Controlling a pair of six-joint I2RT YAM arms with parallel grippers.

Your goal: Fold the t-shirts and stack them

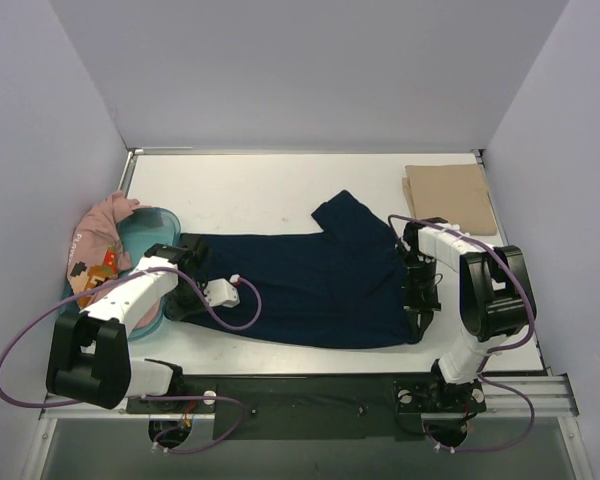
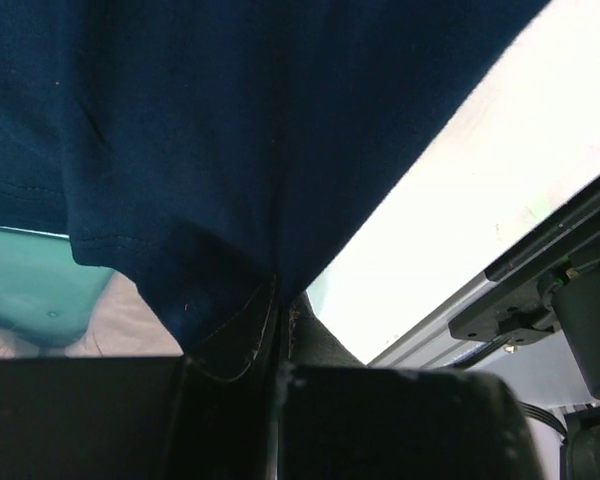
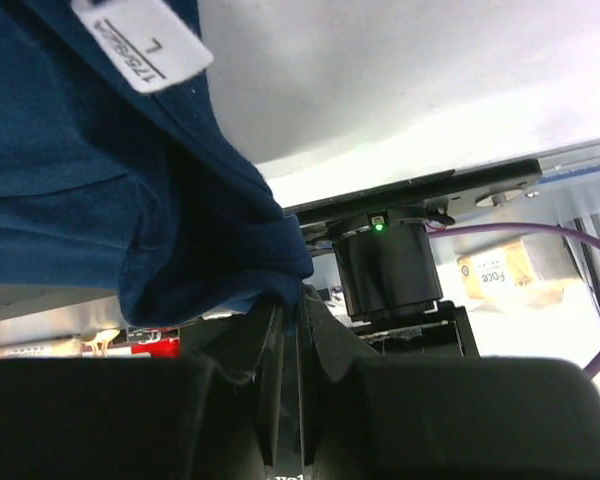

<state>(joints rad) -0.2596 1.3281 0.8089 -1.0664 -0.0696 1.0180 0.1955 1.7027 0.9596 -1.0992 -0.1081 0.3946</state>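
Navy t-shirt (image 1: 310, 285) lies centre frame | left gripper (image 2: 280, 300) clamps its left edge | right gripper (image 3: 295, 300) clamps its right edge | tan t-shirt (image 1: 450, 195) upper right

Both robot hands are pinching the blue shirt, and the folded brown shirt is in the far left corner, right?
Not quite. The folded tan shirt lies in the far right corner, as the top external view shows. The left gripper and right gripper are indeed both pinching the navy shirt.

Teal tub (image 1: 152, 224) at white table (image 1: 265, 188) left edge
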